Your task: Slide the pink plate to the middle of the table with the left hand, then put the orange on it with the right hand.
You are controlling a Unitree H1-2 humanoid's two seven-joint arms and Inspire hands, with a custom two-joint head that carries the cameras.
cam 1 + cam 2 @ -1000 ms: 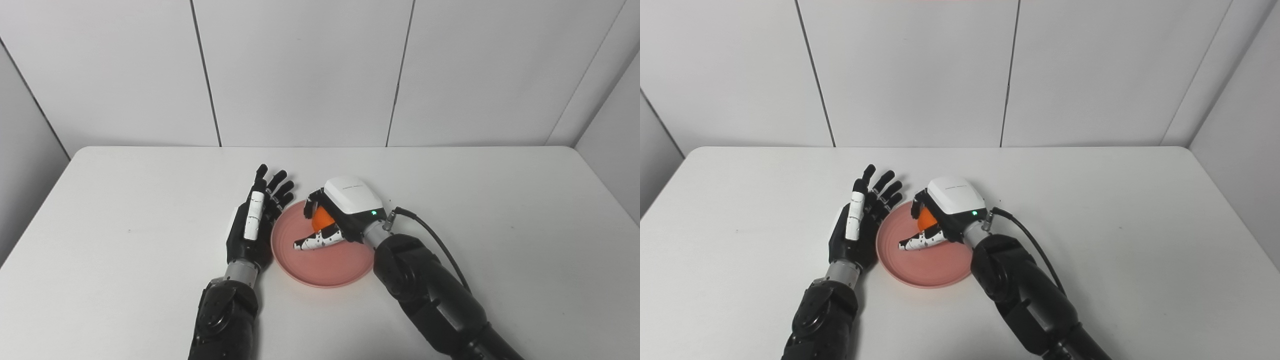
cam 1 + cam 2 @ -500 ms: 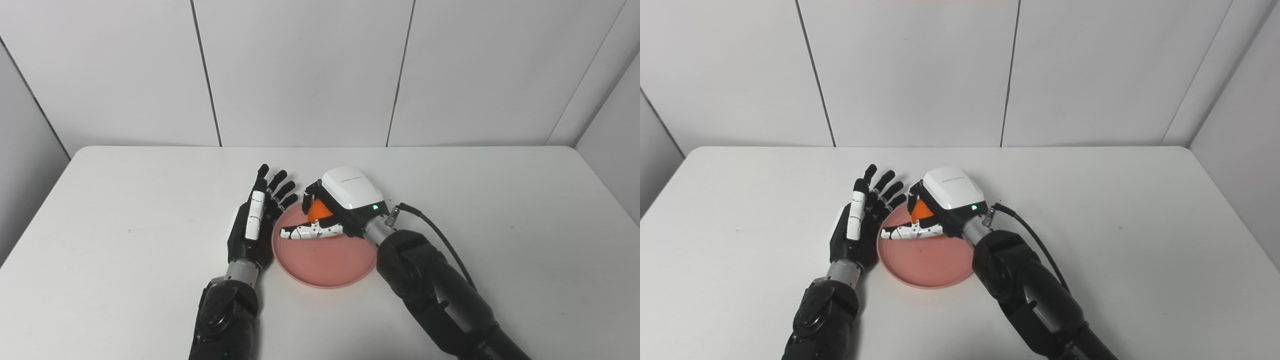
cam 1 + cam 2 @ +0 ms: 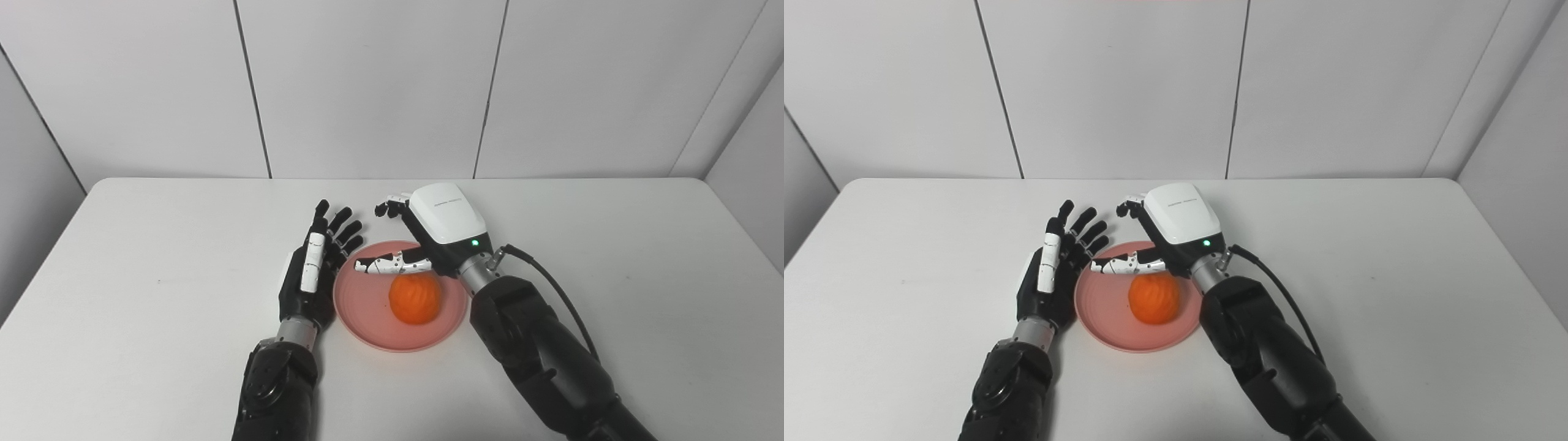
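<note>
Orange [image 3: 414, 297], ribbed skin, sitting on the pink plate [image 3: 361, 312] a little to the near side of its centre, free of any grasp. My right hand [image 3: 429, 236] hangs over the plate's far rim, thumb and fingers [image 3: 392, 266] wide apart and holding nothing; the fruit lies just nearward of them. My left hand [image 3: 313, 269] stands beside the plate's left rim, fingers apart, empty. Plate rests around mid-bench [image 3: 153, 318]. I judge placement done; the right hand needs only to draw clear.
</note>
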